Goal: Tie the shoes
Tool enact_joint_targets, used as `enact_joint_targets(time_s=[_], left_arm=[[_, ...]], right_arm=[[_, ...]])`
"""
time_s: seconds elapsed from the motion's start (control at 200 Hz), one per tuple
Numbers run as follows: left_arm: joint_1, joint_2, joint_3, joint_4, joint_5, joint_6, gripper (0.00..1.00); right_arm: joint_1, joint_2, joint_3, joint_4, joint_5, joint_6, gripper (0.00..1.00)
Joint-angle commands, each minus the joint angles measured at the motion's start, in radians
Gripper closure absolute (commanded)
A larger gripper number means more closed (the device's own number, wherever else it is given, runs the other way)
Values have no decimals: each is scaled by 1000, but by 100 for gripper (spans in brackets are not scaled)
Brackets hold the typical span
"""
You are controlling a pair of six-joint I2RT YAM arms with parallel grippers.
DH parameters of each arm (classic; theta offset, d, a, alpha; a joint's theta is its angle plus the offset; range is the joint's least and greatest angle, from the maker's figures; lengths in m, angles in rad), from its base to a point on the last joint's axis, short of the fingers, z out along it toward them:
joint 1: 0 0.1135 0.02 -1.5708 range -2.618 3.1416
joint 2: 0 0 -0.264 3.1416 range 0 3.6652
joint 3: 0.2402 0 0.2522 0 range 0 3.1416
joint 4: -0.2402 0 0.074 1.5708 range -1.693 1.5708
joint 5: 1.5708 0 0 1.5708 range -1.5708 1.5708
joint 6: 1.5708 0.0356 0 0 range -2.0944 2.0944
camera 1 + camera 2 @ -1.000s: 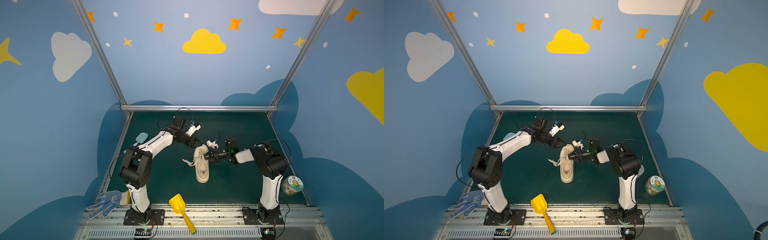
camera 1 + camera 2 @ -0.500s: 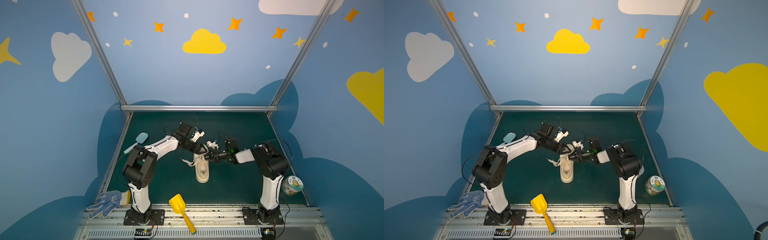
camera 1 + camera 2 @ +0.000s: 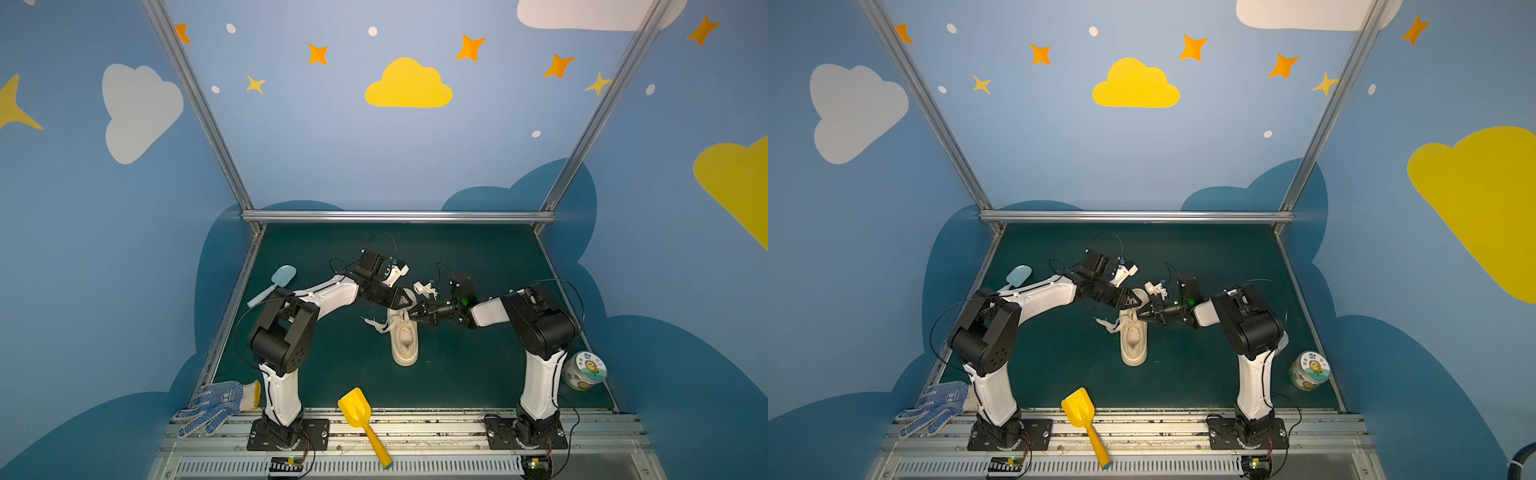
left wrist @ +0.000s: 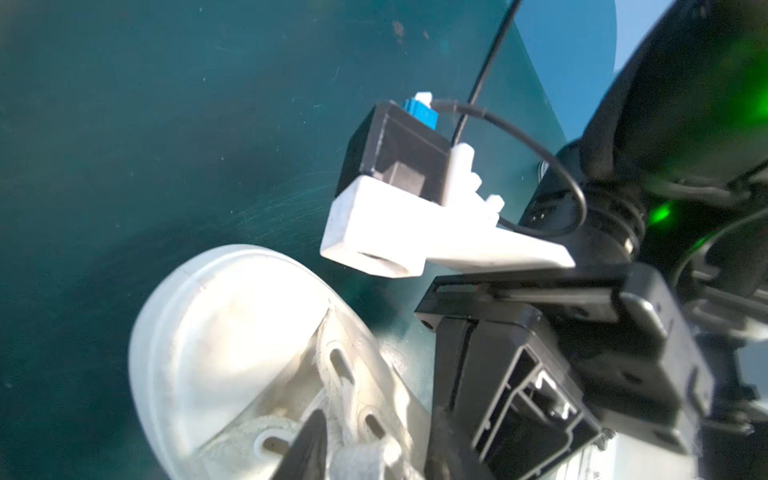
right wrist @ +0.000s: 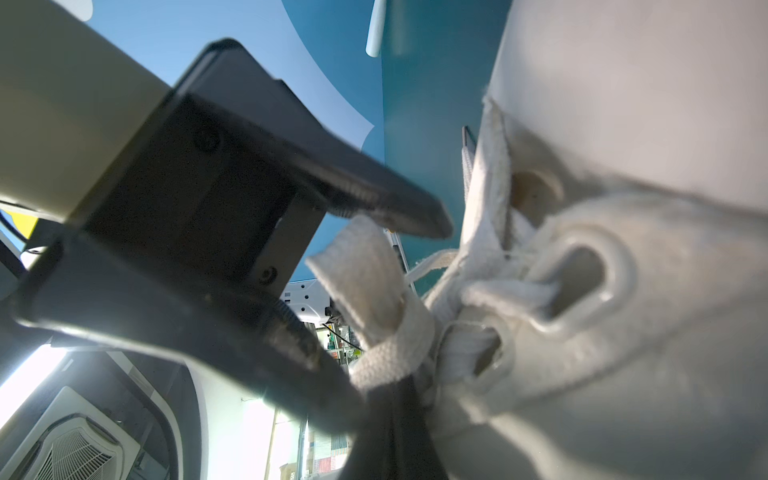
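Note:
The cream shoe [image 3: 405, 345] [image 3: 1133, 349] lies mid-mat in both top views, with loose lace ends [image 3: 376, 324] trailing to its left. My left gripper [image 3: 405, 300] [image 3: 1136, 300] reaches in over the eyelets. In the right wrist view its jaws [image 5: 399, 316] stand partly apart around an upright lace loop [image 5: 361, 270]. In the left wrist view one of its dark fingers [image 4: 309, 444] rests beside that lace on the shoe [image 4: 232, 332]. My right gripper [image 3: 414, 316] [image 3: 1142, 316] [image 5: 390, 403] comes in from the right. It is shut on a lace strand at the tongue.
A pale blue scoop [image 3: 276, 282] lies at the mat's left side. A yellow shovel [image 3: 361, 419] and a blue-dotted glove [image 3: 216, 405] lie at the front rail. A printed tub [image 3: 584, 370] stands beside the right arm's base.
My left gripper has moved right and down onto the shoe's laces, and its jaws have narrowed around a lace loop. The right gripper has stayed put, shut.

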Motion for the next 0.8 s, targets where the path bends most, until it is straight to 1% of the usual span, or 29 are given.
enact_joint_targets(time_s=[0.0, 0.05, 0.255, 0.436, 0.791], left_arm=[[0, 15, -14, 52, 19, -20, 81], [0, 12, -18, 61, 16, -25, 86], [11, 0, -15, 55, 6, -26, 95], [18, -4, -12, 46, 11, -25, 97], [27, -25, -4, 23, 3, -10, 97]], right_arm=[[-3, -35, 9, -13, -3, -14, 100], [-3, -38, 9, -16, -3, -14, 100], [-11, -57, -7, -25, -4, -23, 100], [-24, -78, -23, -63, -4, -50, 100], [-53, -121, -43, -157, -7, -118, 100]])
